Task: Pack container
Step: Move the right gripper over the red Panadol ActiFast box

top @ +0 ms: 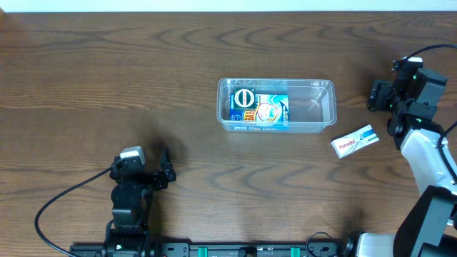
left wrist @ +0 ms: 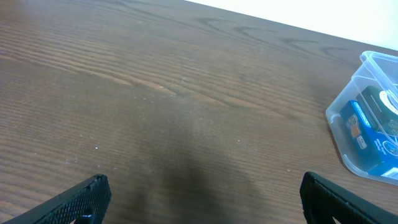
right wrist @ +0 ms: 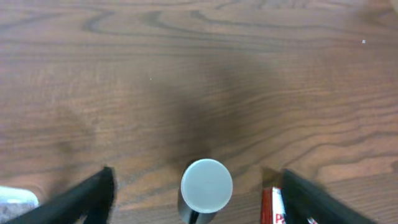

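We had left jaws wide, idle; right jaws hovered above a white-capped upright cylinder [right wrist: 206, 185], ungripped. Uneven closing could have toppled it.

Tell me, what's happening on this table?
Two robot arms are packing small items into a clear container. A blue box already lies inside it. The right gripper hovers open above a small white-topped cylinder without gripping it. A white and red box lies on the table close by. The left gripper hangs open off to the side, holding nothing.
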Robot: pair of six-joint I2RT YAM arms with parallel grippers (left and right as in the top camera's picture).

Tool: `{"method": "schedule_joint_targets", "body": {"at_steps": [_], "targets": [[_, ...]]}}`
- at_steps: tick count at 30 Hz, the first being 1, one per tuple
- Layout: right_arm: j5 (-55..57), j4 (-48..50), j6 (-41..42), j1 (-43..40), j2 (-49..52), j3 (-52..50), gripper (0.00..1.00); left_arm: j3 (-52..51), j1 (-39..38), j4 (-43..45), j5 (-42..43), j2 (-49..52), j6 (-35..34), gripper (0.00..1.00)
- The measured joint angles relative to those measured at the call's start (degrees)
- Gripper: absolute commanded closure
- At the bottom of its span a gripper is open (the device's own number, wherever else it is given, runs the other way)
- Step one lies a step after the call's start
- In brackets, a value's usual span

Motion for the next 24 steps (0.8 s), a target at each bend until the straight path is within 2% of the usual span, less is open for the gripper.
{"method": "schedule_joint_targets", "body": {"at_steps": [3, 11, 15, 24], "targets": [[-0.39, 0.24, 0.07, -1.27, 0.00, 0.00, 0.21, 0.00, 0.00, 0.00, 0.02, 0.00, 0.00, 0.02], [-6.03, 1.14, -0.02, -4.11, 0.00, 0.00, 0.20, 0.00, 0.00, 0.00, 0.02, 0.00, 0.00, 0.02], [-7.82, 1.90, -0.20, -4.17, 0.15, 0.00, 0.14, 0.00, 0.00, 0.00, 0.02, 0.00, 0.00, 0.02], [-8.61, 4.31, -0.42, -4.20, 4.20, 0.02, 0.15, 0.00, 0.00, 0.00, 0.02, 0.00, 0.00, 0.02]]}}
